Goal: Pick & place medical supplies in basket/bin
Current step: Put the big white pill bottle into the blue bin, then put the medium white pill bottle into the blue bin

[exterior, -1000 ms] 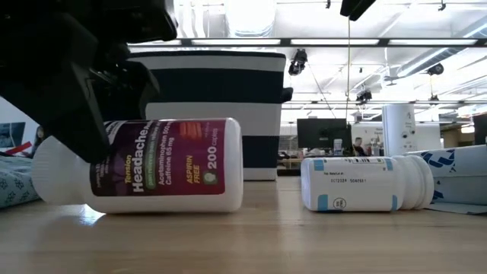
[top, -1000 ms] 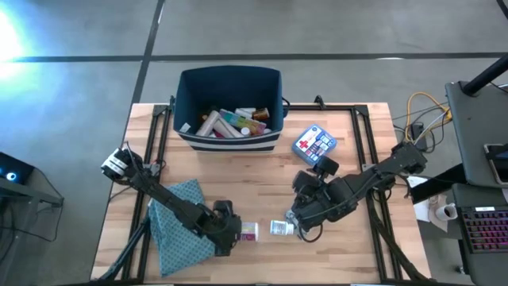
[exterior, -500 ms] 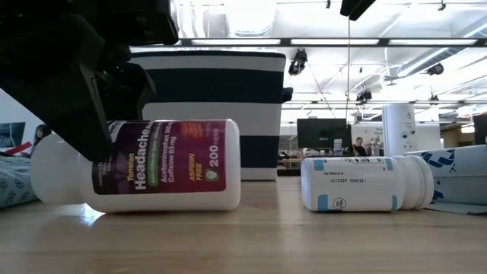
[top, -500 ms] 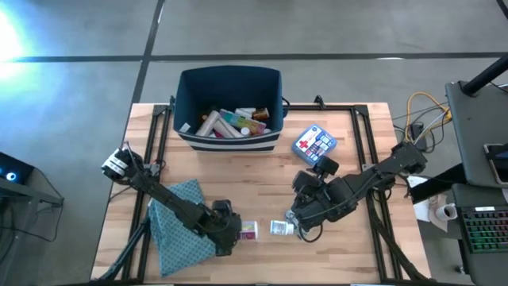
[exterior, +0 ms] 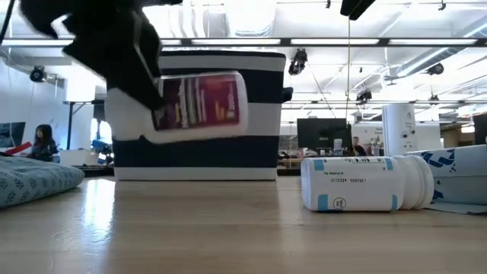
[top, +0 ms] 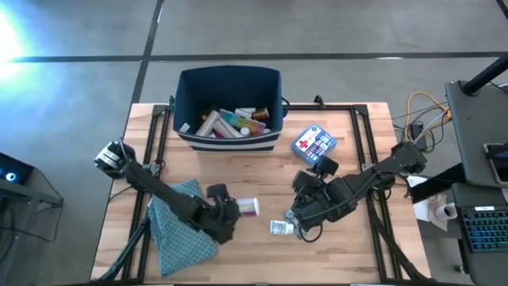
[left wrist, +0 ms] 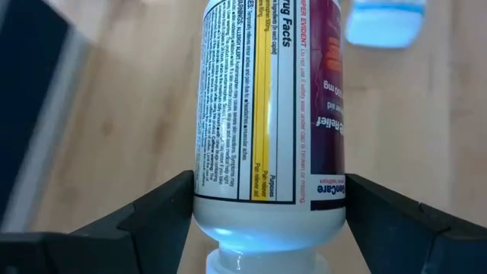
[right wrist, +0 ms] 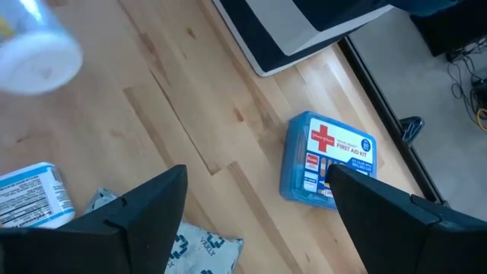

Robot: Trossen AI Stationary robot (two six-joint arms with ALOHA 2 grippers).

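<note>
So the left arm reaches in from the left edge of the high view, stretched low and diagonal across the desk [top: 254,171], with the left gripper [top: 231,211] ending up just below centre. It's clamped on a white pill bottle with a maroon label [top: 248,207], one finger on each side near the cap end, and the low view shows that bottle [exterior: 199,105] lying sideways in the air, clear of the wood, in front of the navy striped bin [exterior: 213,114].

The right arm comes in from the right edge, elbow bent, and the right gripper [top: 298,223] sits lower centre with its fingers spread wide, holding nothing. A second white bottle with blue marks [top: 280,228] lies on its side just beside it. The bin [top: 230,107] at top centre already has supplies in it, and the blue first aid box [top: 314,144] lies to its lower right.
</note>
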